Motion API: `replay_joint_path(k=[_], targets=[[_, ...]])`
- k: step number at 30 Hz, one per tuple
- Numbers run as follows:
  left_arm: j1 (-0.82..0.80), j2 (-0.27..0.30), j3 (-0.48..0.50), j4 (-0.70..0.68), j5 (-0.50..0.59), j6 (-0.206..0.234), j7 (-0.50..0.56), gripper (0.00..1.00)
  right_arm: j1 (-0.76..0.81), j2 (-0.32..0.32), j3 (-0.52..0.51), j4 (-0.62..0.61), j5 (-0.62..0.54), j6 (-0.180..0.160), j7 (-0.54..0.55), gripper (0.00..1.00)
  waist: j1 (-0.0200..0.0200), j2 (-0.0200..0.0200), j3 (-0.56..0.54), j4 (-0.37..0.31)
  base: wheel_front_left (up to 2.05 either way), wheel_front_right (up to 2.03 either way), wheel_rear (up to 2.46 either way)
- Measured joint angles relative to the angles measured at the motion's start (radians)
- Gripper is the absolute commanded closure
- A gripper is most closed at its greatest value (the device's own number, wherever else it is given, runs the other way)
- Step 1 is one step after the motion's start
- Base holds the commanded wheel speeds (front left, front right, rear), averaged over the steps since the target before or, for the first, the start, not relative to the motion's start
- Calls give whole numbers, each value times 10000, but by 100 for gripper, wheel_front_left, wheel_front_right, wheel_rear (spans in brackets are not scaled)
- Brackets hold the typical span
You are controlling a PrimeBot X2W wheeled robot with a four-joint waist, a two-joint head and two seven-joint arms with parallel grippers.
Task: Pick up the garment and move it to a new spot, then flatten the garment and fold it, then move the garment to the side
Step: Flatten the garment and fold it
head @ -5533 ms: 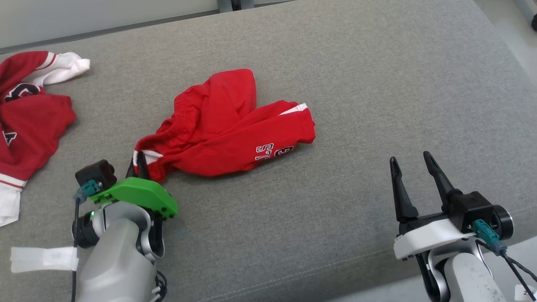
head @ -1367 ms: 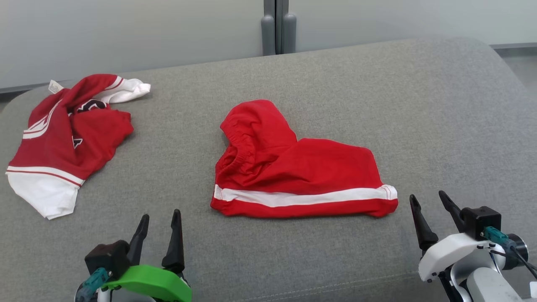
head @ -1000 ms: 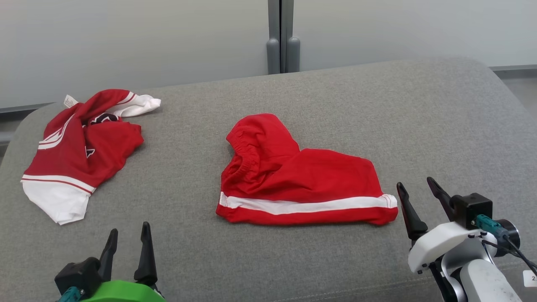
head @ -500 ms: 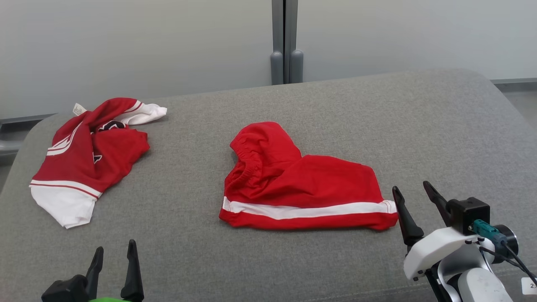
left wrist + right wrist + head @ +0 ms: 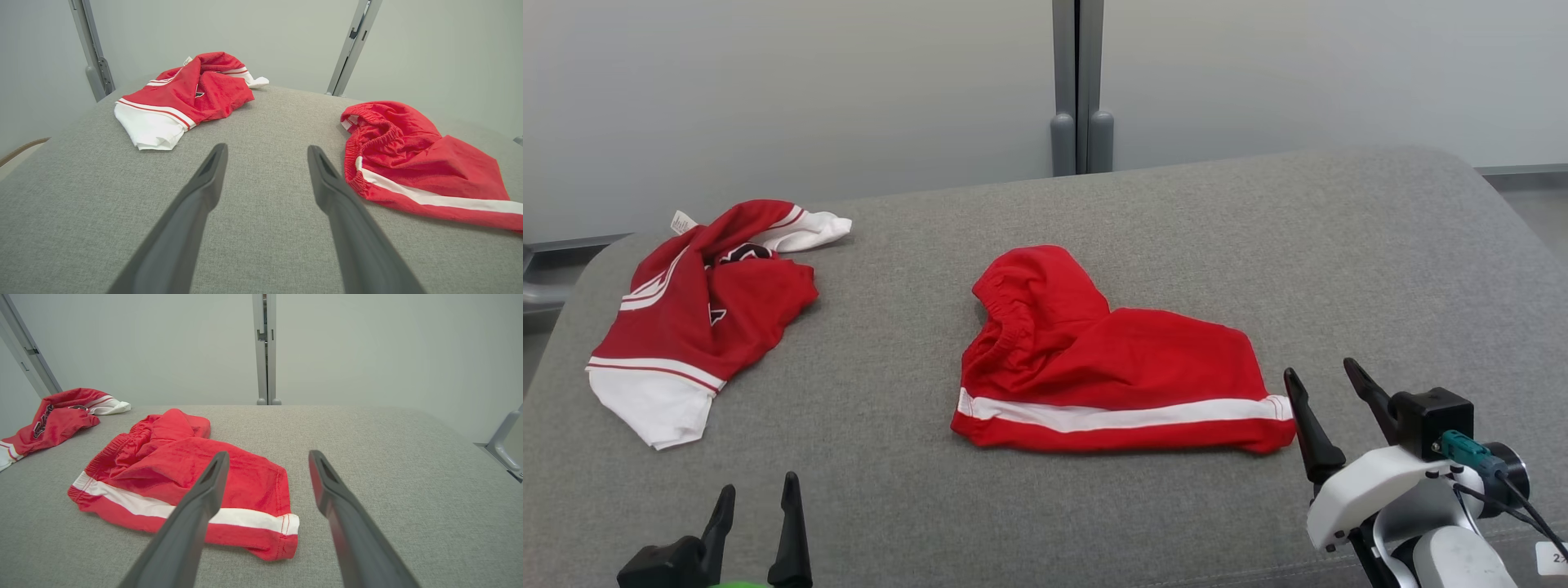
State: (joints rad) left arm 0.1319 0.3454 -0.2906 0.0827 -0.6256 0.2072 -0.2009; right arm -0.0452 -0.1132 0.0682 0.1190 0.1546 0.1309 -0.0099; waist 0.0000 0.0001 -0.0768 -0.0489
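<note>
The red fabric shorts with a white side stripe [image 5: 1107,371] lie near the middle of the grey upholstered cushion [image 5: 1380,269]. The stripe runs along the near edge and the elastic waistband is bunched at the left end. The right gripper [image 5: 1319,367] is just beside the shorts' right end, fingers spread and holding nothing. The left gripper [image 5: 758,483] sits at the near left, well apart from the shorts, likewise released and empty. A crumpled red-and-white jersey [image 5: 707,314] lies at the far left.
</note>
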Motion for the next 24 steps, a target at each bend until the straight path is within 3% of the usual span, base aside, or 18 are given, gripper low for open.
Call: replay_joint_path(k=[6, 24], targets=[[-184, -10, -420, 165, 123, -63, 387, 0, 2, 4, 33, 90, 19, 0, 48, 0, 0, 0, 82, -11, 0, 0, 0], [-3376, -656, -1929, 2376, 499, -1170, 2002, 0, -337, -19, 414, 368, 92, 0, 48, 0, 0, 0, 1040, -789, 0, 0, 0]])
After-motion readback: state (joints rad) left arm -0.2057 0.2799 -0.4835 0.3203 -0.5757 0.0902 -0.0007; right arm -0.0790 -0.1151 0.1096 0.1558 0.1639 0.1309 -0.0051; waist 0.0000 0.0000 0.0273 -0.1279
